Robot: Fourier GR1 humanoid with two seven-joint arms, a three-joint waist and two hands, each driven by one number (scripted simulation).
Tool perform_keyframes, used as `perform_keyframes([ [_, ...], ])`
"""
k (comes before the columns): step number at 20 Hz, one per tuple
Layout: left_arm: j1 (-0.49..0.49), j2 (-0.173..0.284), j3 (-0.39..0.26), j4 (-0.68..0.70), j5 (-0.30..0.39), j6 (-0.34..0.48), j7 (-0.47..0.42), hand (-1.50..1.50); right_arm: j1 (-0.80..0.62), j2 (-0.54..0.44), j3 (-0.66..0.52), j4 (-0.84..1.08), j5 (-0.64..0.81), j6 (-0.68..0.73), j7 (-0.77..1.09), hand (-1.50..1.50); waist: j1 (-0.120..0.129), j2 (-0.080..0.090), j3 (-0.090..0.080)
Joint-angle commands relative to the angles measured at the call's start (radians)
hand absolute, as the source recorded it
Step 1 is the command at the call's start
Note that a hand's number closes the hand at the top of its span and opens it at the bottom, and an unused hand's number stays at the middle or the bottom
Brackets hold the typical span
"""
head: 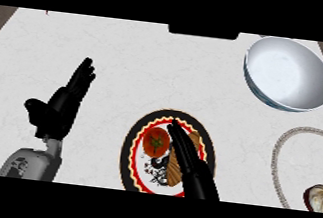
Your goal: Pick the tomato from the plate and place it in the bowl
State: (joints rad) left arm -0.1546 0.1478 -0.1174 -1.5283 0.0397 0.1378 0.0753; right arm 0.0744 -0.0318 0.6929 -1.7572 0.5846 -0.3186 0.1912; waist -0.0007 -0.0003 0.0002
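On the white marbled surface [147,64], the black left hand [61,104] is resting open, fingers up. The small red tomato [156,141] is sitting on the round black-and-red patterned plate [132,148], the right hand [188,159] lying just beside it, fingers straight. The shiny white bowl [287,72] is standing far right.

The white marble-patterned counter top [140,58] carries several items. A white round bowl with a blue rim [287,73] sits at the far right. A round plate with red, yellow and black bands [141,129] sits near centre. A pale plate with a beaded rim [285,145] sits at the right edge.
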Motion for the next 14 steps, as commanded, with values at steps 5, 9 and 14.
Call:
perform_keyframes([
  [5, -0.002, -0.011, 0.052, 0.025, -0.003, -0.047, -0.031, 0.0, 0.041, 0.018, -0.015, 0.016, -0.089, 0.004, -0.086, -1.5, 0.0, 0.0, 0.0],
  [9, 0.044, -0.047, -0.026, -0.129, -0.062, -0.006, 0.087, 0.0, -0.028, 0.031, -0.022, 0.137, -0.16, -0.039, -0.118, -1.5, 0.004, 0.0, 0.0],
  [14, 0.078, -0.062, 0.007, -0.042, -0.067, -0.035, -0.032, 0.0, -0.073, 0.031, -0.031, 0.238, -0.222, -0.046, -0.195, -1.5, 0.003, 0.0, 0.0],
])
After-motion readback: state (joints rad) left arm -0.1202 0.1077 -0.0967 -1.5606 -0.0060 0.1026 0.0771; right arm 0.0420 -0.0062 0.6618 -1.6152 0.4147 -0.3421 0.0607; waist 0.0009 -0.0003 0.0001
